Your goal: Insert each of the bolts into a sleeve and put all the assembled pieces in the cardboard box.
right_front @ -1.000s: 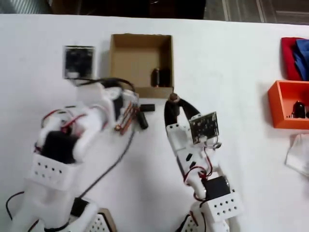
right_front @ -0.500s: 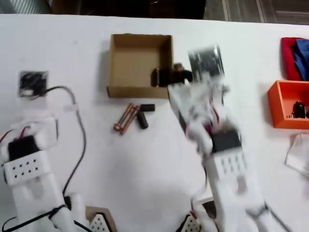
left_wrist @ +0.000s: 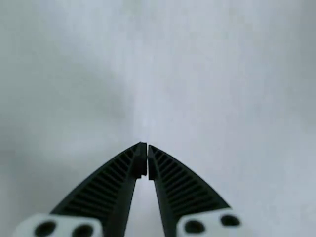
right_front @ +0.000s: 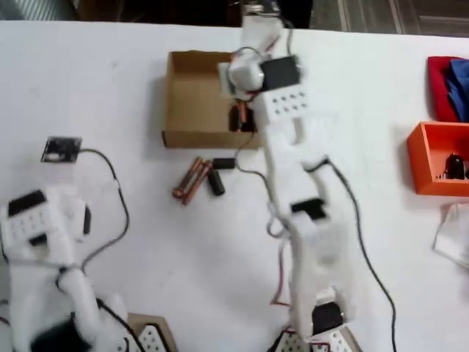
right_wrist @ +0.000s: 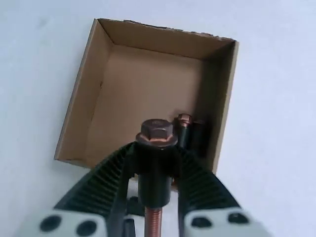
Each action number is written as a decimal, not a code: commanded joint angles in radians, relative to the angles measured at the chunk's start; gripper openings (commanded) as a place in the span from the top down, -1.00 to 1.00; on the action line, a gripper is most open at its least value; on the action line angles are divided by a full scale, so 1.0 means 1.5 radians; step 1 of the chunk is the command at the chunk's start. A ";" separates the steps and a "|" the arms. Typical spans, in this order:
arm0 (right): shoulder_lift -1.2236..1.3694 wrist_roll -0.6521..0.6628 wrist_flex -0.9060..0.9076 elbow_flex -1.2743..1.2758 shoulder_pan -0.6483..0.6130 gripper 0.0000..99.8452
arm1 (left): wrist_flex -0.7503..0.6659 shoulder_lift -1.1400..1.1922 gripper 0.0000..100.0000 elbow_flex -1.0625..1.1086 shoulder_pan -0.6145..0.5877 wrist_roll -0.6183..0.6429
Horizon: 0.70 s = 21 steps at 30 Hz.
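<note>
Step in hand: boxing. Your right hand [right_wrist: 156, 150] clamps a sleeved bolt [right_wrist: 156, 132] above the cardboard box [right_wrist: 89, 94]; two finished pieces lie inside. Next: lower, then release. Left hand [left_wrist: 143, 160] closed, empty, over the desk [left_wrist: 222, 74].

Bright, diffuse light; white table [right_front: 183, 257] near washed out w/ mild glare. Shadows faint, soft. Room beyond 12 o'clock edge dim.
</note>
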 commanded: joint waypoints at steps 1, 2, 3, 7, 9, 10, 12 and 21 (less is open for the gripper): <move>0.143 -0.004 -0.005 -0.220 0.001 0.96 | 0.024 0.138 0.94 -0.060 -0.005 -0.003; 0.171 -0.003 -0.017 -0.239 0.001 0.96 | 0.015 0.171 0.94 -0.062 -0.005 -0.002; 0.197 -0.003 -0.031 -0.250 0.001 0.96 | 0.000 0.197 0.94 -0.060 -0.005 -0.002; 0.246 -0.003 -0.079 -0.252 -0.001 0.96 | -0.034 0.251 0.94 -0.050 -0.005 -0.001; 0.252 -0.005 -0.099 -0.252 -0.002 0.96 | -0.032 0.244 0.94 -0.048 -0.005 -0.003; 0.253 -0.007 -0.107 -0.252 -0.002 0.96 | -0.032 0.243 0.94 -0.047 -0.005 -0.002; 0.253 -0.009 -0.121 -0.252 -0.004 0.96 | -0.032 0.243 0.94 -0.044 -0.005 -0.001; 0.256 -0.059 -0.161 -0.153 -0.006 0.96 | -0.041 0.244 0.94 -0.046 0.004 0.000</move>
